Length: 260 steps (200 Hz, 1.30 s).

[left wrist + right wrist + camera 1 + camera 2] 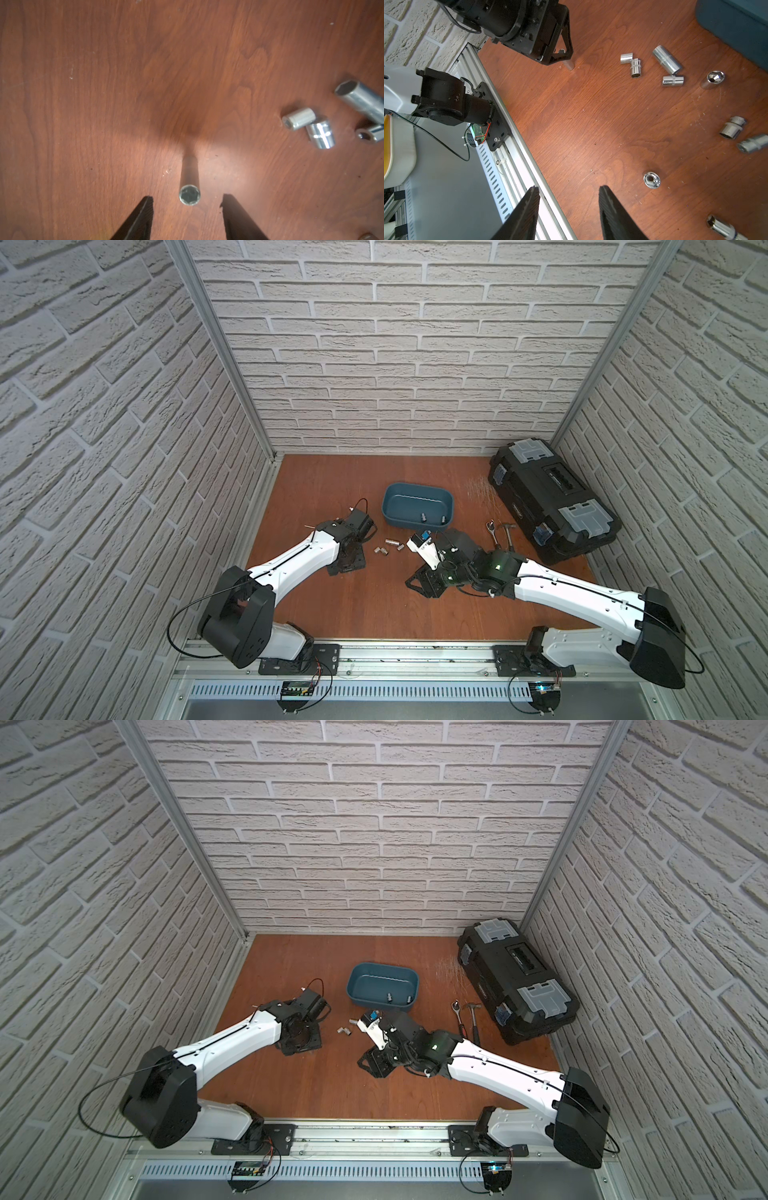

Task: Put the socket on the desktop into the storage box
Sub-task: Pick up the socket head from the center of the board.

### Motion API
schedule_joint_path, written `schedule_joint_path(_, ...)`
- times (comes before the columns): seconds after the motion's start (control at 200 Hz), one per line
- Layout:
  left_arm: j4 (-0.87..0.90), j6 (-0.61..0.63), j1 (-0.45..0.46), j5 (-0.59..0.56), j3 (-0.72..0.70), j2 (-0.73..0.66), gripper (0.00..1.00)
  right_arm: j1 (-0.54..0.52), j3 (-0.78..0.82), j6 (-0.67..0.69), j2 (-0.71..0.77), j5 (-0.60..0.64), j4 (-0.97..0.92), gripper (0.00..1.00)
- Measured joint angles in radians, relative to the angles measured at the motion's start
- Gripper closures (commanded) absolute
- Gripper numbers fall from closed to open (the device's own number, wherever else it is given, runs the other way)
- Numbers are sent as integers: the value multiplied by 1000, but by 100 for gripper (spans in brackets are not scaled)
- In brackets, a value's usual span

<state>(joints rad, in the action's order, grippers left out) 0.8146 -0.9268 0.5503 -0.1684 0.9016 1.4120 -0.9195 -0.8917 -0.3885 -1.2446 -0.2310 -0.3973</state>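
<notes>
A tall chrome socket [190, 172] stands upright on the desktop [104, 104] between the fingers of my left gripper [187, 197]. The jaws are open and there is a gap on each side of it. The right wrist view shows the same socket [568, 63] under the left gripper [560, 56]. Several more sockets [666, 62] lie loose, and a few of them [390, 543] sit between the arms. The teal storage box [415, 488] stands behind them and holds two sockets [424, 516]. My right gripper [569, 188] hangs open with nothing in it, well above the middle of the desktop.
A black toolbox [552, 506] stands at the back right. A ratchet wrench [494, 533] and a hammer [509, 533] lie beside it. An aluminium rail [415, 649] runs along the front edge. Brick-pattern walls close in three sides.
</notes>
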Motion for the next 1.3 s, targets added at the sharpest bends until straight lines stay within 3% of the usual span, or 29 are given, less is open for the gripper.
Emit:
schedule_joint_path(0.45,-64,14,-29,30,-24,51,58,0,0,0,-3,10,-3,48)
schedule_joint_path(0.825,-86,14,-30,39,-45,66,83,0,0,0,-3,22,-3,48)
schedule_joint_path(1.3,-67,16,-14,43,-28,61,89,-1,19,-25,-1,37,-3,48)
